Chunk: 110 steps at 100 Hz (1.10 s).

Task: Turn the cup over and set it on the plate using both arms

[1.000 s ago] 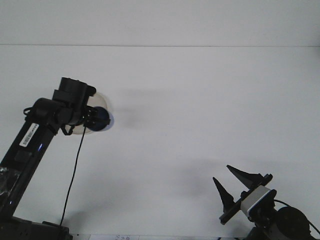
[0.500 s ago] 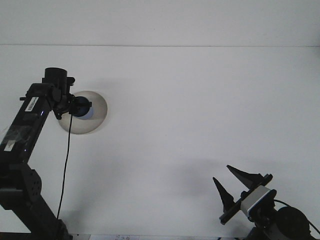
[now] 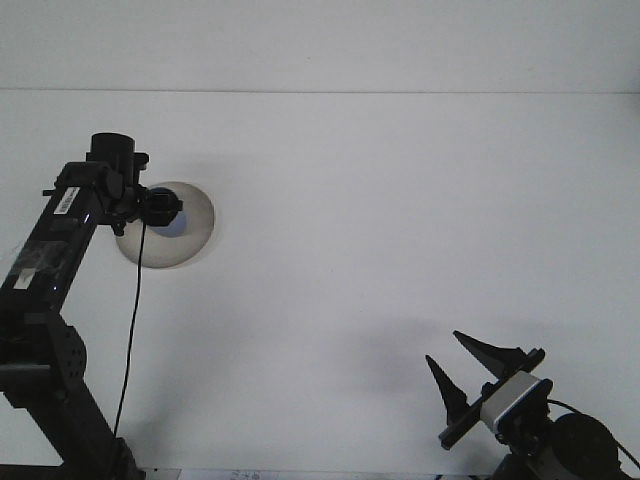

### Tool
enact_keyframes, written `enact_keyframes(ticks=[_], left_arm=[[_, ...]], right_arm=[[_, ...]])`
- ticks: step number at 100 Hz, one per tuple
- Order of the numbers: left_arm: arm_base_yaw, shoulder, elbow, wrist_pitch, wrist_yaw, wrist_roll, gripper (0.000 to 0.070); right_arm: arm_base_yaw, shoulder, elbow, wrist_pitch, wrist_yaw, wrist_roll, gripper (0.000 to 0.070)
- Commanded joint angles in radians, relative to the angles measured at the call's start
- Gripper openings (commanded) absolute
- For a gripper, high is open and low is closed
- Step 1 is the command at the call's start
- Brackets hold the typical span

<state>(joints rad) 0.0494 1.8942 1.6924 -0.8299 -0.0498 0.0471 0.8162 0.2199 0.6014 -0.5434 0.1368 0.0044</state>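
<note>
**A:** Start at the bottom right of the frame: your right gripper [image 3: 468,372] is held well above the near edge of the table [image 3: 400,220], fingers spread wide and pointing up and away, holding nothing. Why park it there?

**B:** My read is that you want it clear of the working area, since everything that matters is on the far left. It is well apart from the plate, so it can't bump anything.

**A:** Fair. Now run up the left side. Your left arm rises from the lower left corner, a cable hanging down from it, and its head ends over the plate [image 3: 195,225] at the upper left.

**B:** And the cup [image 3: 174,224]? I make out a small dark bluish thing just at the tip of the left gripper [image 3: 160,208], over the middle of the plate.

**A:** That's your cup, I reckon. It stands on the plate. Which way up it is, I cannot tell from here.

**B:** Are the fingers pinching it?

**A:** Cannot tell; the gripper is a dark lump against a dark cup. You've brought it over the centre, sensibly, so the cup would settle away from the rim.

**B:** Beyond that?

**A:** Only bare white table back to the far edge.
</note>
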Motion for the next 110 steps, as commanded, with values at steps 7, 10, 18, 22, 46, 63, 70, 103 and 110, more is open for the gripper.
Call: enact_keyframes(ticks=[7, 10, 18, 22, 46, 63, 70, 103, 110], left_arm=[[0.003, 0.022, 0.067, -0.022, 0.001, -0.045, 0.0544], [0.003, 0.019, 0.084, -0.032, 0.001, -0.051, 0.0544], [0.003, 0.004, 0.133, -0.059, 0.001, -0.071, 0.0544], [0.003, -0.008, 0.161, -0.076, 0.001, -0.076, 0.0544], [0.000, -0.190, 0.224, -0.106, 0.001, -0.090, 0.0544], [-0.020, -0.384, 0.223, -0.138, 0.010, -0.126, 0.0544], [-0.048, -0.465, 0.209, -0.140, 0.025, -0.139, 0.0544], [-0.294, -0.981, -0.399, 0.110, 0.035, -0.179, 0.0544], [-0.352, -1.088, -0.568, 0.173, 0.035, -0.225, 0.0544]], right_arm=[[0.009, 0.004, 0.006, 0.003, 0.003, -0.001, 0.0374], [0.009, 0.004, 0.006, 0.003, 0.003, -0.001, 0.0374], [0.009, 0.004, 0.006, 0.003, 0.003, -0.001, 0.0374], [0.009, 0.004, 0.006, 0.003, 0.003, -0.001, 0.0374], [0.009, 0.004, 0.006, 0.003, 0.003, -0.001, 0.0374], [0.009, 0.004, 0.006, 0.005, 0.004, -0.001, 0.0374], [0.009, 0.004, 0.006, 0.010, 0.021, -0.001, 0.0374], [0.009, 0.004, 0.006, 0.027, 0.029, -0.001, 0.0376], [0.009, 0.004, 0.006, 0.026, 0.029, -0.001, 0.0376]])
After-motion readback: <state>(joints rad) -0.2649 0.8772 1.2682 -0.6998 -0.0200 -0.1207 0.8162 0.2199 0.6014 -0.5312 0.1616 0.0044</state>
